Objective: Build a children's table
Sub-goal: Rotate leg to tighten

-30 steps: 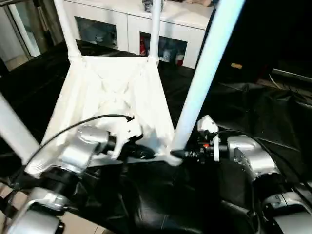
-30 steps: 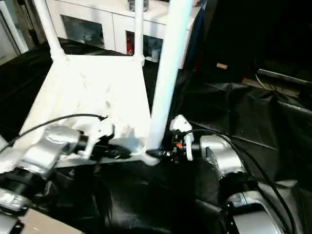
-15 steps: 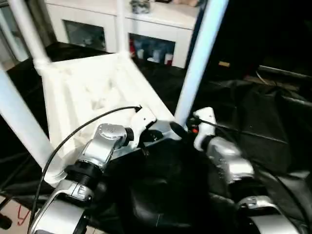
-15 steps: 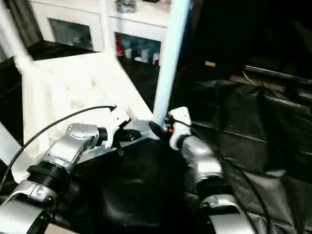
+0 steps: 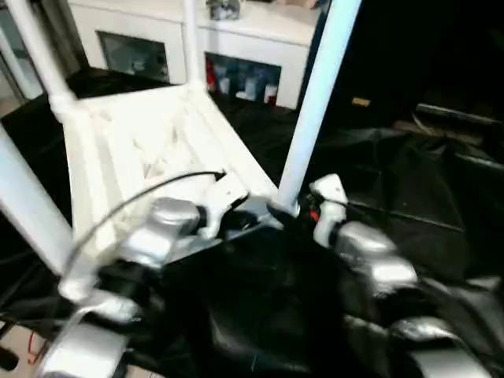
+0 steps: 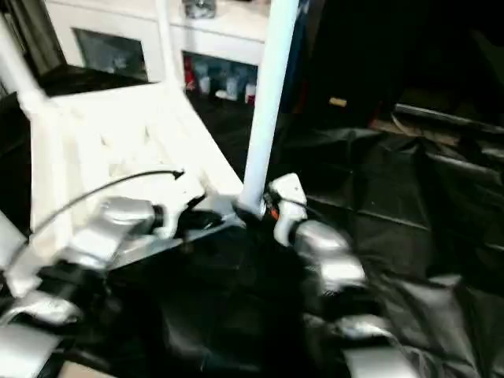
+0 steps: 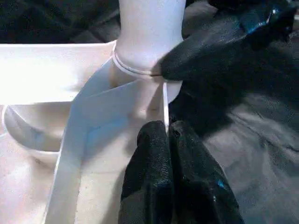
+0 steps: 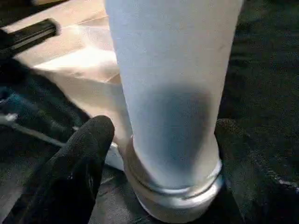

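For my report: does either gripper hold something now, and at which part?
The left gripper is shut on a thin rib of the table top, beside the corner socket. The right gripper's fingers stand on both sides of the leg base, apart from it.

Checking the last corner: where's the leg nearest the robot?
It stands in the tabletop's near right corner socket, between the right gripper's jaws.
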{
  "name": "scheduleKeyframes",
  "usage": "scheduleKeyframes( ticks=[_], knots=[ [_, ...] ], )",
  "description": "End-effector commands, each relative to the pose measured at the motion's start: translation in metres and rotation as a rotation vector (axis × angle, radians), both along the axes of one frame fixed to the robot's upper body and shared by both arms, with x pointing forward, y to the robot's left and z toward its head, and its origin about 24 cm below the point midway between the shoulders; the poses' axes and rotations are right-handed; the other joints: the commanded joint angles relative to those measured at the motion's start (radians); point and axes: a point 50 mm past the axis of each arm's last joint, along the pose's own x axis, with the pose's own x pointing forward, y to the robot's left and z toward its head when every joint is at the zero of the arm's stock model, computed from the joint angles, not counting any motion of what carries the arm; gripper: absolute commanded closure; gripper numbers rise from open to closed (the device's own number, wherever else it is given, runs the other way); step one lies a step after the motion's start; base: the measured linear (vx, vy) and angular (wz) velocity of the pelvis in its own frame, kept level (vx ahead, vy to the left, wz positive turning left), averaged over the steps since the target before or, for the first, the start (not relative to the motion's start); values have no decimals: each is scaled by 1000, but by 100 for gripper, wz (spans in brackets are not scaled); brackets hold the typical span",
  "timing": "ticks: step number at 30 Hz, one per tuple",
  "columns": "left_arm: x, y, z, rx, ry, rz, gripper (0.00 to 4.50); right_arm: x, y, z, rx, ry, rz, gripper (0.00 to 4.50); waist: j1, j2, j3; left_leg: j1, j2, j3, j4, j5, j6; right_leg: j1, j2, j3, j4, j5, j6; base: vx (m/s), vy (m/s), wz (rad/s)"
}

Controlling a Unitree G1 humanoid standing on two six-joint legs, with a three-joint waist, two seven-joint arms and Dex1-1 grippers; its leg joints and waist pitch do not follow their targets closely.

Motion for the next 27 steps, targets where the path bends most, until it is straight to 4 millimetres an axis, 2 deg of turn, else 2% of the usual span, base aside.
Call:
scheduleKeyframes(
  ticks=[1, 2, 4, 7, 8, 10, 13, 15, 16, 23, 26, 27],
  knots=[
    [-8, -17, 9, -50, -18, -161, 450, -15, 15, 0, -5, 29, 267, 83, 6, 12, -67, 2, 27, -2, -61, -148, 69, 59, -76, 50, -63, -95, -240, 0, 0, 0],
    [-8, -16, 9, -49, -17, -164, 450, -15, 14, 0, -7, 30, 273, 83, 10, 13, -67, 6, 28, 0, -60, -151, 74, 56, -76, 50, -62, -84, -250, 0, 0, 0],
    [-12, -8, 9, -48, 3, -207, 450, -18, 3, 2, -31, 52, 338, 83, 16, 13, -66, 5, 29, 0, -61, -156, 71, 59, -76, 49, -62, -95, -251, 0, 0, 0],
    [-19, 2, 9, -54, 31, -279, 450, -23, -10, 4, -60, 92, 417, 83, 32, 11, -63, 8, 32, 3, -62, -170, 61, 56, -77, 48, -64, -137, -241, 0, 0, 0],
    [-19, 5, 9, -51, 37, -282, 450, -23, -13, 5, -71, 95, 432, 83, 34, 9, -63, 5, 33, 2, -63, -180, 55, 58, -78, 48, -65, -161, -233, 0, 0, 0],
    [-21, 9, 8, -42, 50, -295, 450, -24, -16, 6, -78, 105, 449, 83, 36, 9, -61, 7, 33, 3, -63, -195, 47, 53, -79, 49, -69, -196, -222, 0, 0, 0],
    [-23, 14, 7, -27, 60, -304, 450, -24, -18, 7, -90, 117, 478, 115, 37, 7, -60, 8, 32, 1, -65, -209, 35, 52, -80, 49, -74, -251, -204, 0, 0, 0],
    [-23, 15, 7, -26, 61, -304, 450, -24, -18, 7, -91, 122, 488, 128, 39, 6, -61, 9, 33, 1, -64, -201, 34, 50, -81, 50, -73, -249, -203, 0, 0, 0],
    [-23, 16, 7, -25, 61, -303, 450, -24, -18, 8, -90, 125, 495, 153, 40, 4, -62, 6, 32, 2, -64, -187, 35, 52, -80, 50, -71, -232, -203, 0, 0, 0],
    [-21, 17, 7, -30, 46, -269, 450, -25, -14, 8, -64, 131, 492, 195, 40, 6, -64, 5, 31, 2, -62, -166, 39, 53, -79, 49, -65, -188, -213, 0, 0, 0],
    [-17, 14, 7, -35, 28, -226, 450, -24, -12, 5, -48, 128, 456, 200, 39, 5, -62, 7, 31, 2, -63, -188, 34, 51, -81, 50, -71, -229, -205, 0, 0, 0],
    [-11, 9, 8, -41, 3, -172, 450, -21, -10, 2, -43, 118, 386, 202, 39, 4, -61, 8, 30, 2, -63, -198, 31, 50, -81, 49, -74, -256, -196, 0, 0, 0]
  ],
)
